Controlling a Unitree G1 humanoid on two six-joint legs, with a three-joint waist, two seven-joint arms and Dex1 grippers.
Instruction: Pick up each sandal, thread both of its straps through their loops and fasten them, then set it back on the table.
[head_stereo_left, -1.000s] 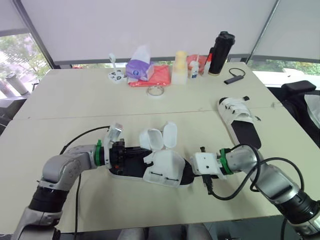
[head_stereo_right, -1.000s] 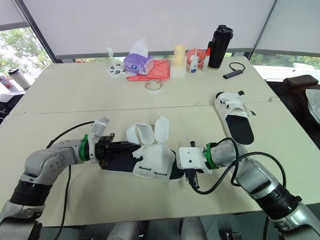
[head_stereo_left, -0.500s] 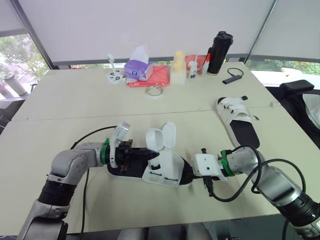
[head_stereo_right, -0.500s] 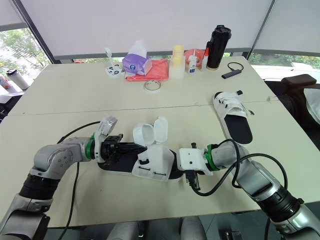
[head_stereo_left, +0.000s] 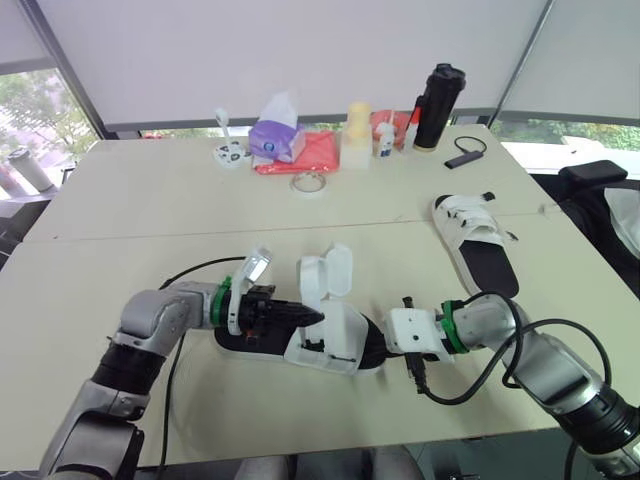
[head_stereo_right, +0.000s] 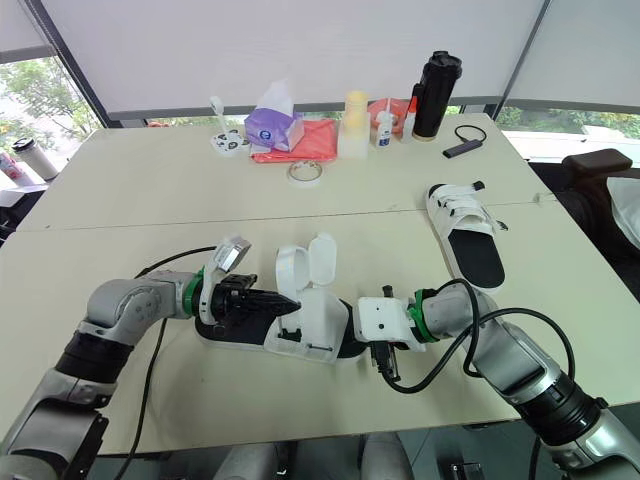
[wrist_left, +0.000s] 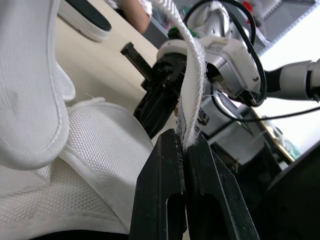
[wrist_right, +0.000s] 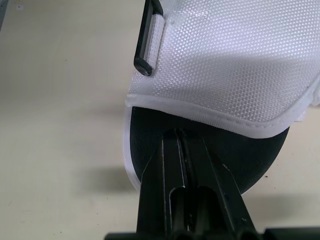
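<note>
A sandal (head_stereo_left: 335, 338) with a black sole and white upper lies at the table's front centre. Its two white straps (head_stereo_left: 326, 276) stand upright above the upper. My left gripper (head_stereo_left: 306, 316) is shut on one strap (wrist_left: 193, 70), pinching its end right over the upper. My right gripper (head_stereo_left: 379, 341) is shut on the sandal's black sole (wrist_right: 220, 145) at the toe end, just below a black loop (wrist_right: 148, 38) on the white upper. A second sandal (head_stereo_left: 478, 240) lies flat at the right, beyond my right arm.
Along the far edge stand a purple tissue pack (head_stereo_left: 279, 138), a red cloth (head_stereo_left: 306, 154), a yellow cup (head_stereo_left: 358, 132), small bottles and a black flask (head_stereo_left: 441, 92). A tape ring (head_stereo_left: 311, 183) and a black dongle (head_stereo_left: 466, 156) lie nearer.
My left gripper has moved right along the sandal to the white upper, and the strap it holds now stands narrow and upright. The right arm has stayed put.
</note>
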